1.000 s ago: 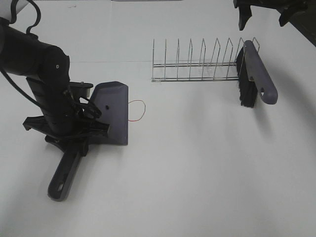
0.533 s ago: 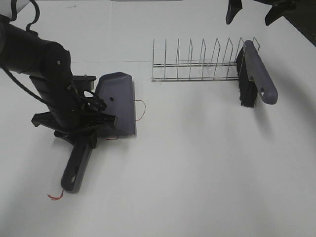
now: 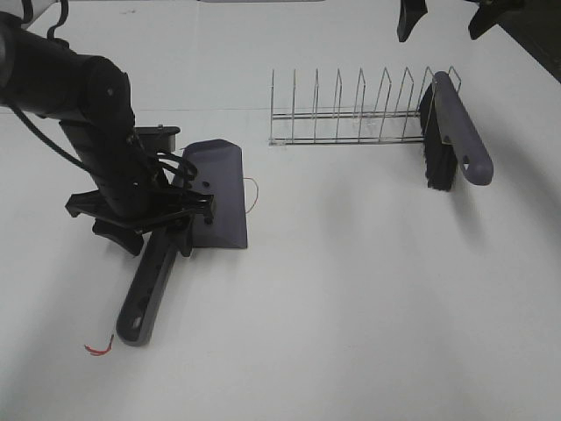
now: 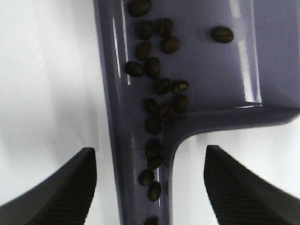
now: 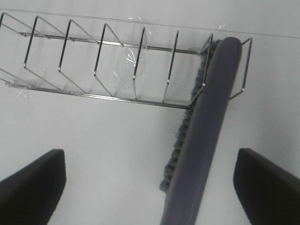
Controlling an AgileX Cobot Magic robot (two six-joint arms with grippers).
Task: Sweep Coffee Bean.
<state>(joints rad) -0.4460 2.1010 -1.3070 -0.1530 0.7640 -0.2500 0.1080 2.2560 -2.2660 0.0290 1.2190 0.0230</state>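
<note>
The beans (image 4: 157, 101) lie in the dustpan (image 3: 219, 197) at left, under the open left end effector (image 4: 150, 187). At upper right, the open right end effector (image 5: 150, 183) hangs over the brush (image 3: 451, 132), which leans on the rack (image 3: 351, 114), probably ready for storage.

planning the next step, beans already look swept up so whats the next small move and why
Probably open the left gripper further and lift clear: the coffee beans already lie in the dustpan, which rests on the table, and the brush leans in the wire rack, with the right gripper open above it.
</note>
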